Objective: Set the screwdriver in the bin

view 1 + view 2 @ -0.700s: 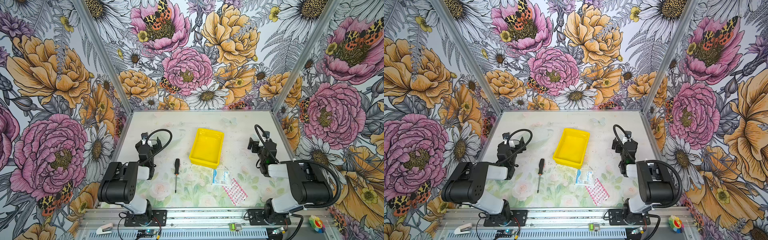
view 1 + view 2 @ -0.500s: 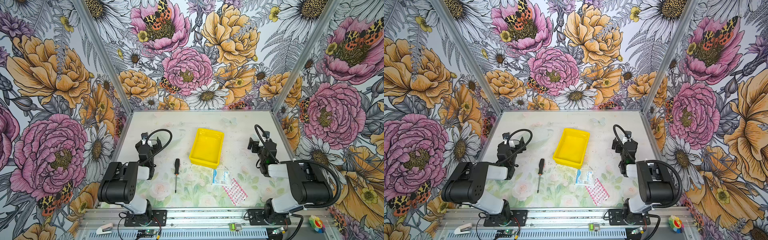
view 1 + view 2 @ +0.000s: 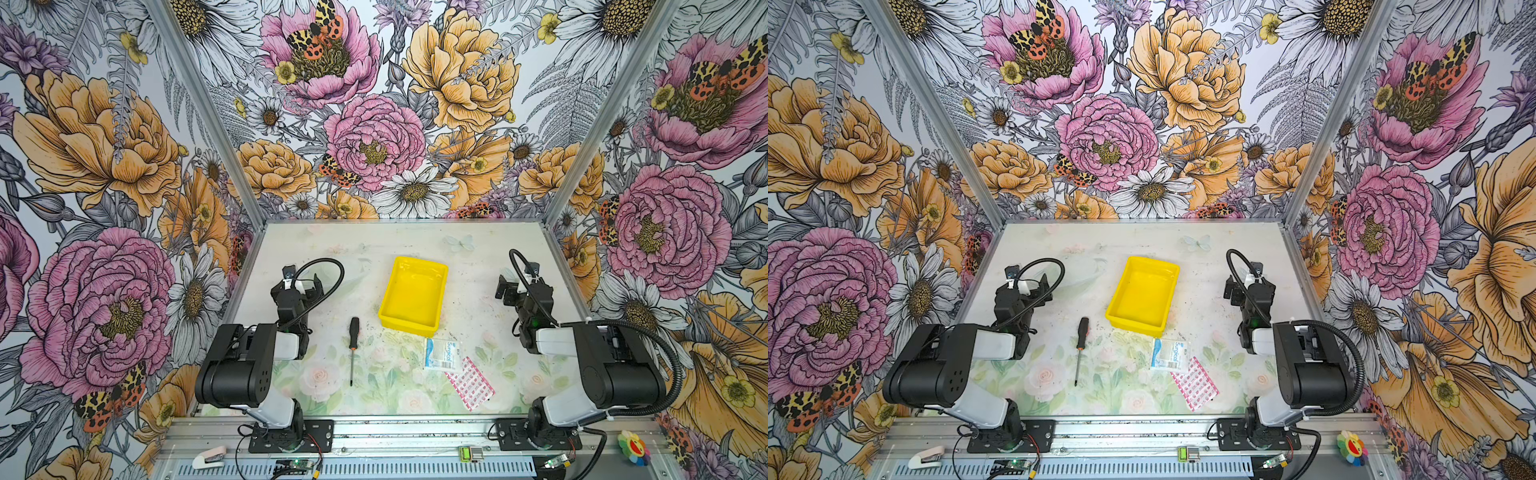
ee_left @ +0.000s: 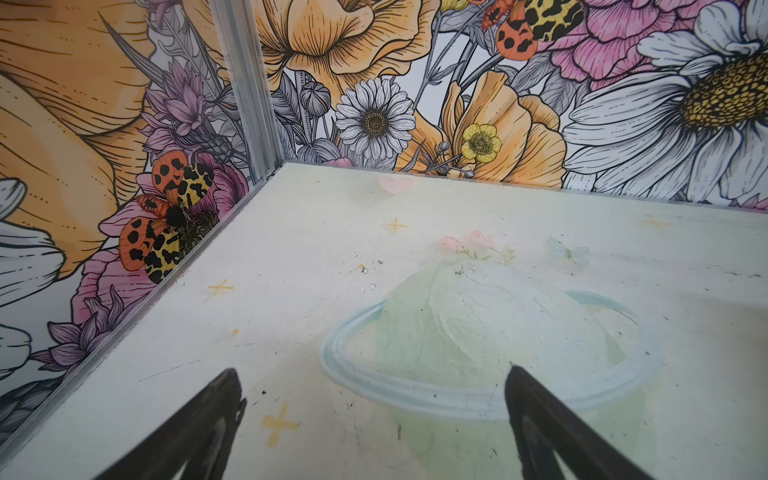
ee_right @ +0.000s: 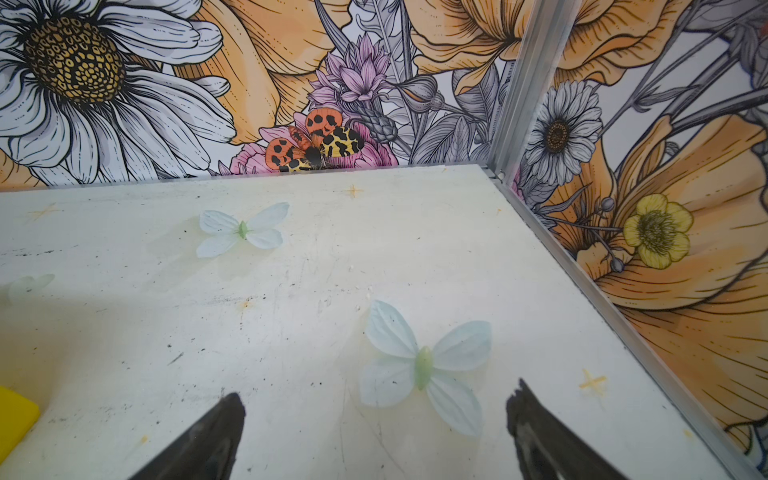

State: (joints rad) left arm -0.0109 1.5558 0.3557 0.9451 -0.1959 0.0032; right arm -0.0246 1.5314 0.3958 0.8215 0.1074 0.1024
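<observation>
The screwdriver (image 3: 353, 351) (image 3: 1080, 351) lies flat on the table in both top views, black handle toward the back and thin shaft toward the front. Just to its back right sits the yellow bin (image 3: 407, 326) (image 3: 1133, 326), with nothing in it. My left gripper (image 3: 302, 286) (image 3: 1027, 286) (image 4: 372, 372) hovers left of the screwdriver, open and holding nothing. My right gripper (image 3: 519, 286) (image 3: 1246, 286) (image 5: 376, 390) stands right of the bin, also open with nothing between its fingers. A corner of the bin (image 5: 12, 419) shows in the right wrist view.
A white and blue gauze packet (image 3: 442, 353) and a pink patterned strip (image 3: 469, 382) lie in front of the bin. Flowered walls close the table on three sides. A small white stapler-like thing (image 3: 209, 459) rests on the front rail.
</observation>
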